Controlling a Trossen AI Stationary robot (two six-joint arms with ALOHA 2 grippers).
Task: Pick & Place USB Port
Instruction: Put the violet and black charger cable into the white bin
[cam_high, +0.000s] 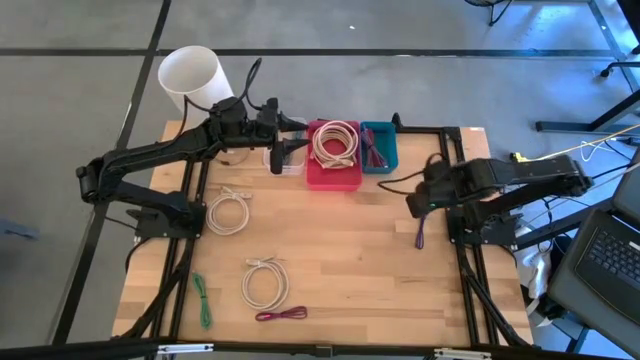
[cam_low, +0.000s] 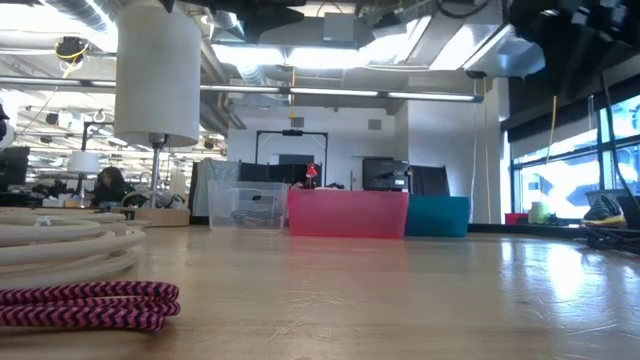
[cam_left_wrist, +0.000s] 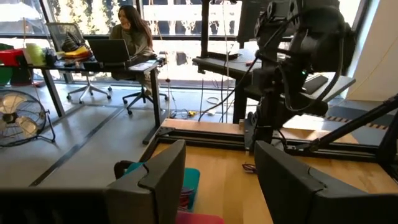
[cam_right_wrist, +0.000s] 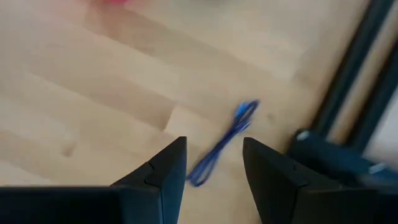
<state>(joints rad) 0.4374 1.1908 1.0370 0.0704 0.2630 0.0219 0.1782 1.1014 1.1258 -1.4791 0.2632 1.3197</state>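
Note:
A bundled blue-purple cable (cam_high: 421, 232) lies flat on the wooden table near its right edge. It also shows in the right wrist view as the blue cable (cam_right_wrist: 221, 146). My right gripper (cam_right_wrist: 214, 155) hangs above it, pointing steeply down, open and holding nothing; in the high view my right gripper (cam_high: 420, 205) is just on the far side of the cable. My left gripper (cam_high: 281, 152) is held level at the far side, above a clear bin (cam_high: 285, 163). My left gripper (cam_left_wrist: 217, 168) is open, with nothing between its fingers.
A pink bin (cam_high: 333, 165) holding a white coiled cable and a teal bin (cam_high: 380, 150) stand at the far edge. Two white coils (cam_high: 228, 212) (cam_high: 265, 283), a green cable (cam_high: 203, 300) and a magenta cable (cam_high: 281, 314) lie on the left half. A white cylinder (cam_high: 190, 75) stands beyond the far left corner.

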